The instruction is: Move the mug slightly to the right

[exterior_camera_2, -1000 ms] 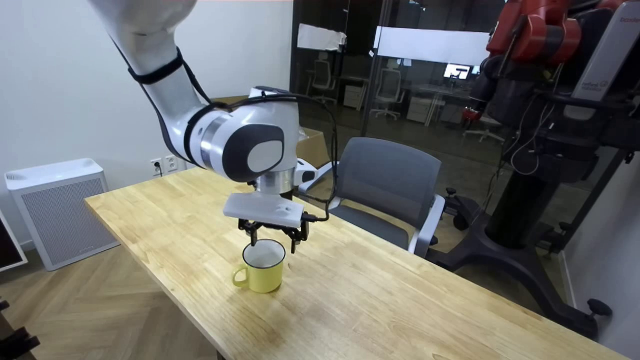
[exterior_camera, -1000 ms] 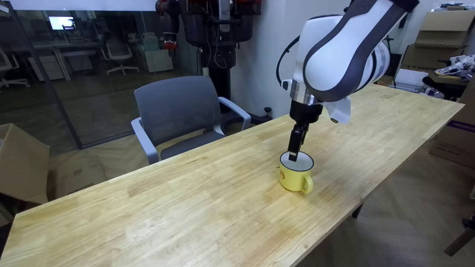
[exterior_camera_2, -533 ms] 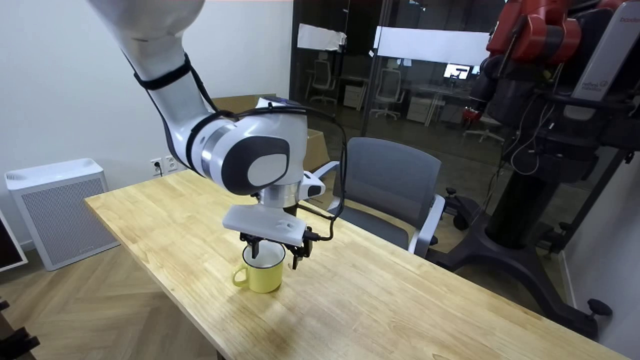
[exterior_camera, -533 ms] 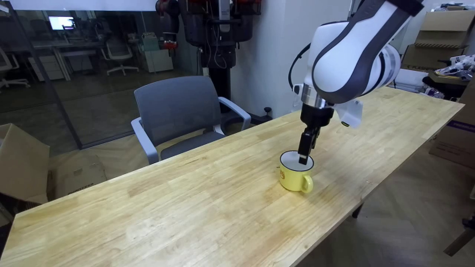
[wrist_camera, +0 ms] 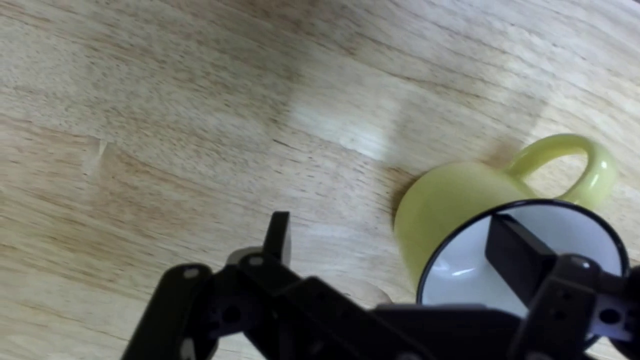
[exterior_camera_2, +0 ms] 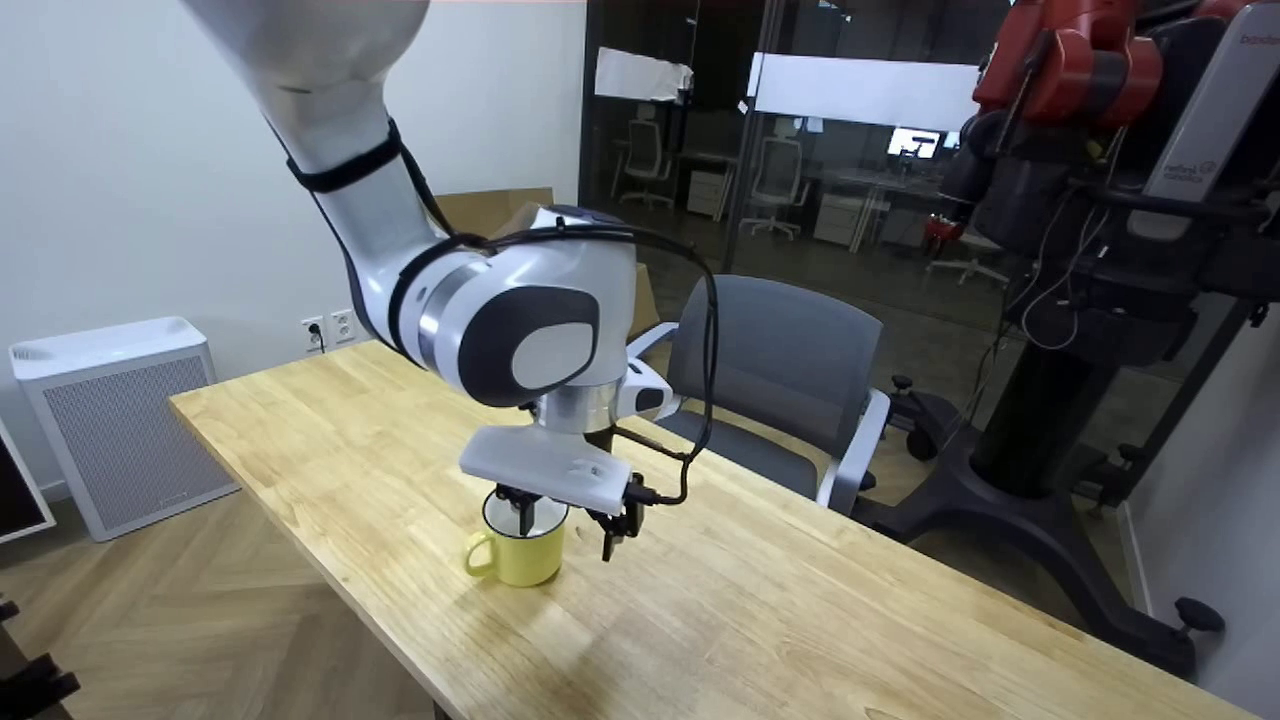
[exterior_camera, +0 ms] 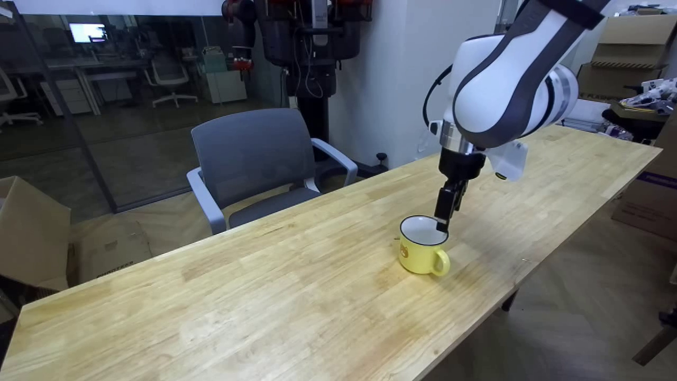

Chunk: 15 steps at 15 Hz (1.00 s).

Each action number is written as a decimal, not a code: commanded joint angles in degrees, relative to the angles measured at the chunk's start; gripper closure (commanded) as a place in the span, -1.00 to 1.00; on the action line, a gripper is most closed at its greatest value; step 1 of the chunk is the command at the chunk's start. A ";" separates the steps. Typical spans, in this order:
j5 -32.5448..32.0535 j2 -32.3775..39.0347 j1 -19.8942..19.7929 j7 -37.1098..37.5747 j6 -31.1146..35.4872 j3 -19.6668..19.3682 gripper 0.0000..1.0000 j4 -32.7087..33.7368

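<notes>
One yellow mug (exterior_camera_2: 530, 560) stands upright on one wooden table (exterior_camera_2: 760, 620); in an exterior view its one handle (exterior_camera_2: 479, 571) points to eight o'clock. One gripper (wrist_camera: 390, 222) has its two fingers (wrist_camera: 515, 255) apart: in the wrist view, one shows against the mug's white inside, the other outside, at nine o'clock.

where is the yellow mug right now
At the lower right of the wrist view, the yellow mug stands on the wooden table, with one finger of the open gripper in or just above its mouth and the other outside it.
</notes>
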 commanded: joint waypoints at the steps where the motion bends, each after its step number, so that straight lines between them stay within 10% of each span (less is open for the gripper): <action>1: -0.45 1.15 0.84 2.03 -1.75 -0.78 -1.00 2.58; 15: -1.02 5.52 2.76 1.40 -9.31 -0.89 -1.00 12.04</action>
